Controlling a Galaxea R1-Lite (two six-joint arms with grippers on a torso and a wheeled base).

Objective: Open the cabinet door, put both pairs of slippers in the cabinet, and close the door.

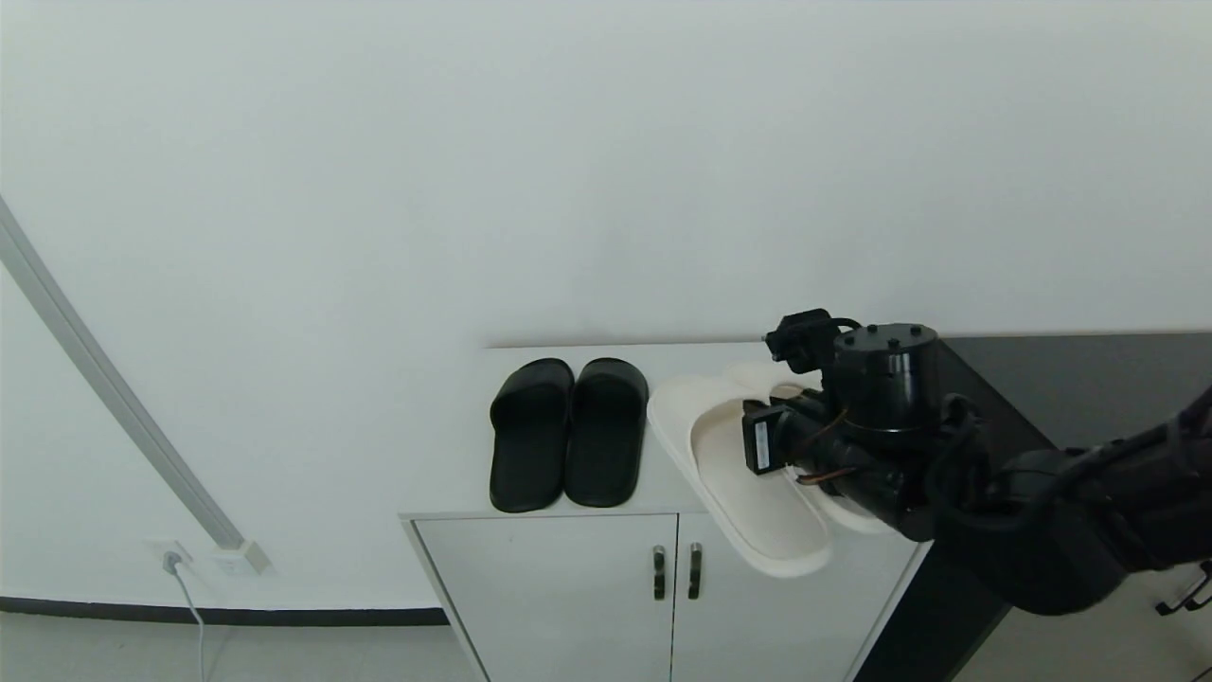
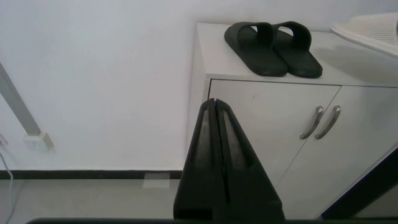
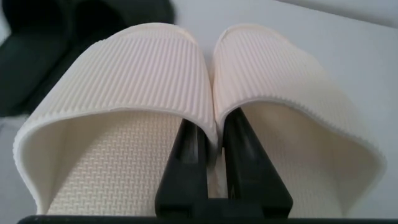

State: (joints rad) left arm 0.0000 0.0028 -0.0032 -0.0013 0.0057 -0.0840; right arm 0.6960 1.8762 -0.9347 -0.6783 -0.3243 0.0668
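Currently, in the head view, the white slippers [image 1: 757,502] hang tilted above the right end of the cabinet [image 1: 459,474] top, heels overhanging the closed doors, while the matte black slippers [image 1: 568,436] lie flat just beside them. In the left wrist view, the left gripper [image 2: 216,118], fingers pressed together and empty, points at the doors, so it is judged the free tool for the metal handles [image 2: 320,122]. In the right wrist view, the right gripper [image 3: 211,134] has one finger under each ribbed foam strap, pinching the adjoining walls, with the slippers' long axis running along the fingers.

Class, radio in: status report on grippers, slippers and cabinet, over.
Left gripper shut, empty. Right gripper shut on white slippers. Black slippers atop cabinet, doors closed.
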